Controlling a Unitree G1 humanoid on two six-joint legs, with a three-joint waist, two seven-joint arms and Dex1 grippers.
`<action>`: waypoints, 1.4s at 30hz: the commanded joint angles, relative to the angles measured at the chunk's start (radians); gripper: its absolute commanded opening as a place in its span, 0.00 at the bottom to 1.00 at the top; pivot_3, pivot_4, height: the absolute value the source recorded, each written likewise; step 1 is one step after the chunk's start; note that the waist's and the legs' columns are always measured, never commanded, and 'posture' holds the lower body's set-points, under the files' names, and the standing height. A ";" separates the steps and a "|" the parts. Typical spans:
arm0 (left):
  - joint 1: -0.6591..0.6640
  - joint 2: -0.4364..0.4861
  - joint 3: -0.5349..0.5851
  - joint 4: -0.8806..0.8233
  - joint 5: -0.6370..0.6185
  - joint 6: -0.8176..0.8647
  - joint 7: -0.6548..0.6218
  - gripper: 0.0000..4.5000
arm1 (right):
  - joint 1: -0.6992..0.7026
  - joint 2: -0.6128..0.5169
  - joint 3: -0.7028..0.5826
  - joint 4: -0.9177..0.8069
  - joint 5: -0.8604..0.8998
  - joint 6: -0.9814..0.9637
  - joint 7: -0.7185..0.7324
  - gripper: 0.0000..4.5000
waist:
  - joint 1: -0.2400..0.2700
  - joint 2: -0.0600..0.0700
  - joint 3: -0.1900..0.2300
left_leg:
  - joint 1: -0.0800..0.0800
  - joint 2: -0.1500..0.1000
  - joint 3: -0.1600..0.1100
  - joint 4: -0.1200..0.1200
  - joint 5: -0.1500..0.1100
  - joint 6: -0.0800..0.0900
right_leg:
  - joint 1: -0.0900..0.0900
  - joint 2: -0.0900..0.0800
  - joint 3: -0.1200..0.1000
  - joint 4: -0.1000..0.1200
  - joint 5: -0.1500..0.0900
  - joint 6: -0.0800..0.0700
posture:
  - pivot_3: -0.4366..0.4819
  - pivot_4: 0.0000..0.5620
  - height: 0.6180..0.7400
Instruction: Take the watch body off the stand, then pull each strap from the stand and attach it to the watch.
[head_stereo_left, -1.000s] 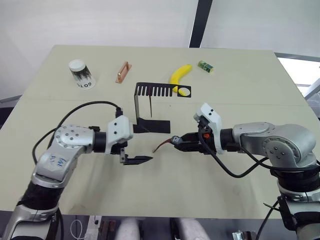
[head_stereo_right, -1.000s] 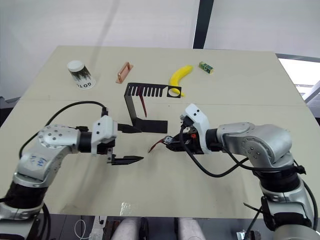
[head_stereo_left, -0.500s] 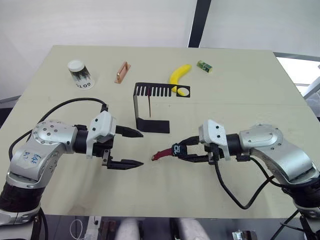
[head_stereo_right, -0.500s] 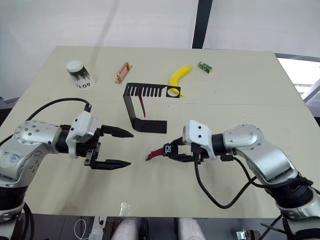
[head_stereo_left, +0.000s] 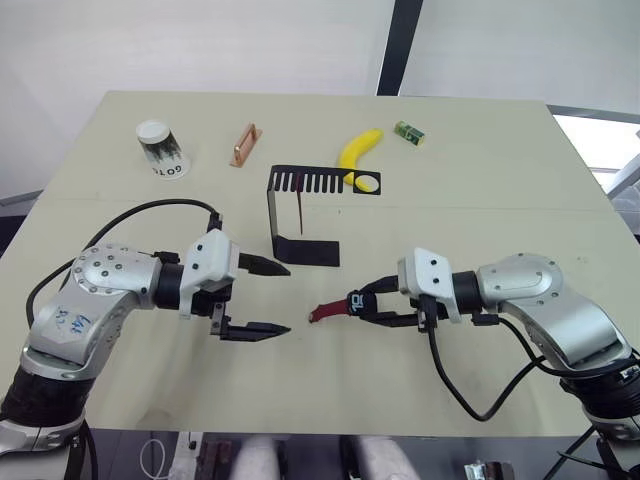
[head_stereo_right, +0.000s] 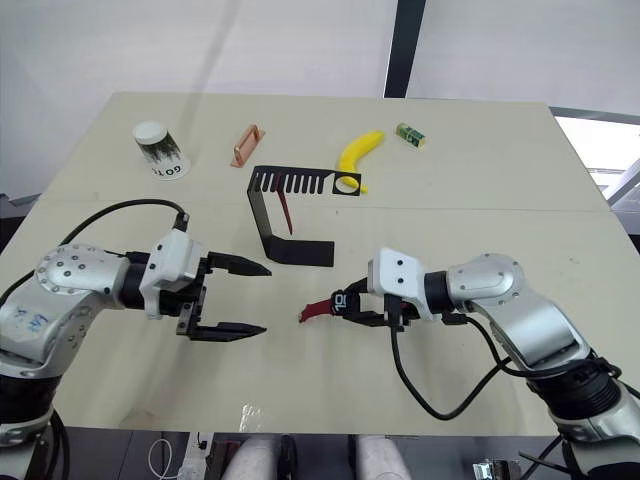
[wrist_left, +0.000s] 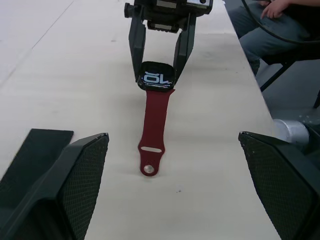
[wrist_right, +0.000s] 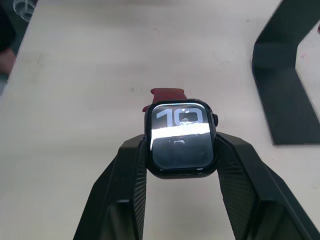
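Right gripper: my right forearm lies low across the table, reaching in toward its middle, fingers level and pinching the watch body by its two side edges, screen up, white digits showing.

Attached strap: one maroon band hangs from the watch body's far edge and runs toward my left gripper, its free end in the air above the table.

Left gripper: my left arm is bent at the elbow, wrist turned so one finger sits above the other; fingers spread wide, nothing between them, tips pointed at the strap's free end, near it but apart.

Stand: upright behind both grippers at mid-table, base flat, slotted arm on top.

Second strap: maroon, hanging from a slot of the stand's arm.

Far side of table, I also log: paper cup, copper bar, banana beside the stand's round hole, small green block.
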 joint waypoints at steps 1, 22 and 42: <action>0.018 -0.038 -0.048 -0.026 0.135 -0.154 0.081 0.99 | -0.078 0.075 -0.103 -0.018 0.157 0.360 -0.132 0.34 | -0.002 0.000 0.000 | 0.000 0.000 0.000 0.000 0.000 0.000 | 0.000 0.000 0.000 0.000 0.000 0.000 | 0.48 0.27 1.00; -0.013 -0.234 -0.124 0.043 0.260 -0.120 0.298 0.48 | -0.231 0.372 -0.363 0.078 0.363 0.969 -0.451 0.34 | -0.003 0.000 0.000 | 0.000 0.000 0.000 0.000 0.000 0.000 | -0.002 0.001 0.000 0.003 0.000 0.000 | 0.48 0.27 1.00; -0.054 -0.281 -0.184 0.151 0.324 -0.182 0.298 0.48 | -0.263 0.361 -0.387 0.159 0.503 0.969 -0.556 0.34 | -0.001 0.000 0.000 | 0.000 0.000 0.000 0.000 0.000 0.000 | -0.002 0.000 0.000 0.003 0.000 0.000 | 0.48 0.27 1.00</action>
